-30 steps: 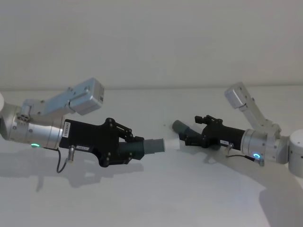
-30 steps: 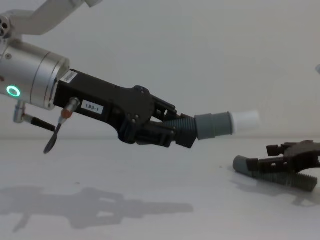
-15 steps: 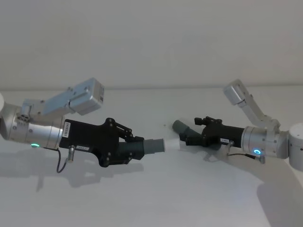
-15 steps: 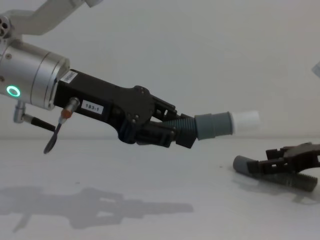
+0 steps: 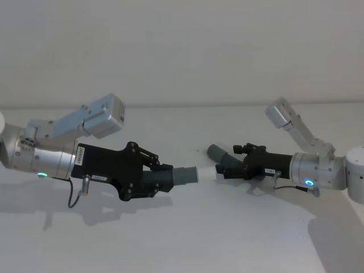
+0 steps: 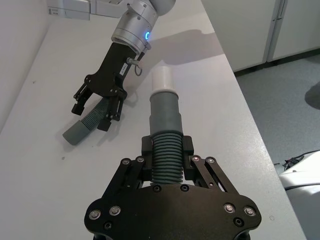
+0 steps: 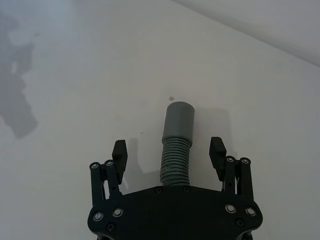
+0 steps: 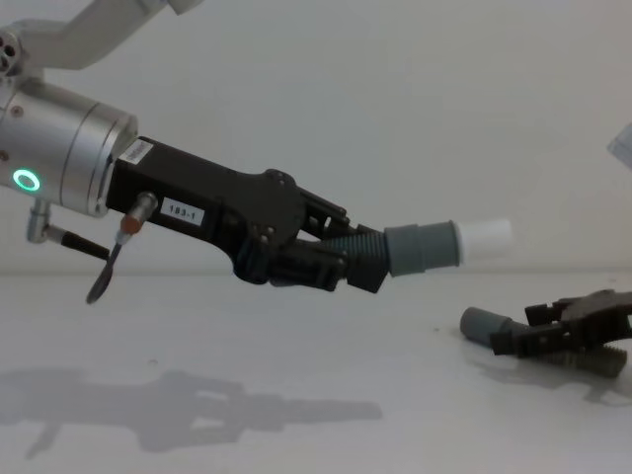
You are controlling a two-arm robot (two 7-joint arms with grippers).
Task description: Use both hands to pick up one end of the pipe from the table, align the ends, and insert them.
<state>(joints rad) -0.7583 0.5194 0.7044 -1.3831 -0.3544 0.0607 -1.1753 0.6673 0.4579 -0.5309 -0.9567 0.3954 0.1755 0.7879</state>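
My left claw (image 6: 162, 150) clamps the shorter piece (image 6: 164, 115) aloft. My right claw (image 7: 168, 146), jaws apart, straddles the longer piece (image 7: 177, 125), seemingly on the worktop (image 7: 75, 100); gripping, aligning, inserting remain.

Ribbed hose (image 6: 167, 162) between left gripper (image 6: 166, 149) jaws — white-tipped cuff (image 6: 164, 107) clear

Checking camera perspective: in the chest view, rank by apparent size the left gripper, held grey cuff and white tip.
black plastic left gripper, holding the dark ribbed hose, nearest the camera
smooth grey cuff
white tube tip
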